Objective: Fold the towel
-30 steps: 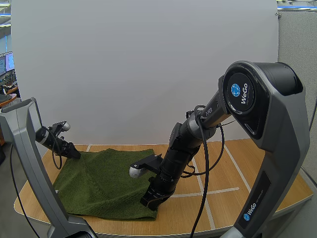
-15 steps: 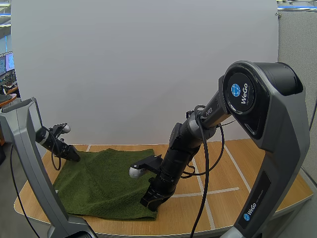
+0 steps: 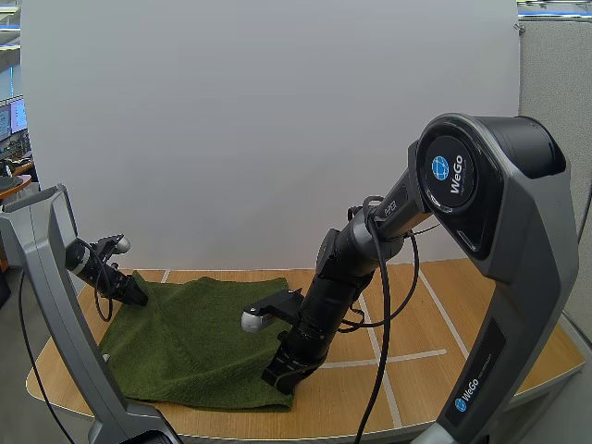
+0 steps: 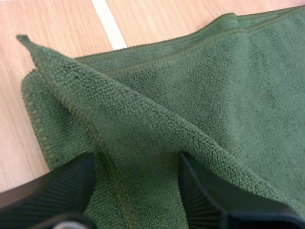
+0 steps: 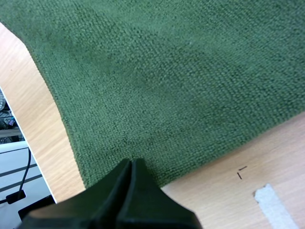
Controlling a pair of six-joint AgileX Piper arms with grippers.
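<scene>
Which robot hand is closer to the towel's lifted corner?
Left. The left gripper straddles the lifted corner; the right gripper is at the opposite edge of the towel.

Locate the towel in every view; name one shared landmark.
High view: towel spread on the table between left tool and right tool.
Left wrist view: raised fold at the left tool.
Right wrist view: edge at the right tool.
Shared landmark: the table's white tape lines.

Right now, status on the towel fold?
Left fingers apart, astride a raised fold of the towel, far-left corner. Right fingers shut, tips at its near edge. Rest mostly flat on the table. Nothing blocking.
</scene>
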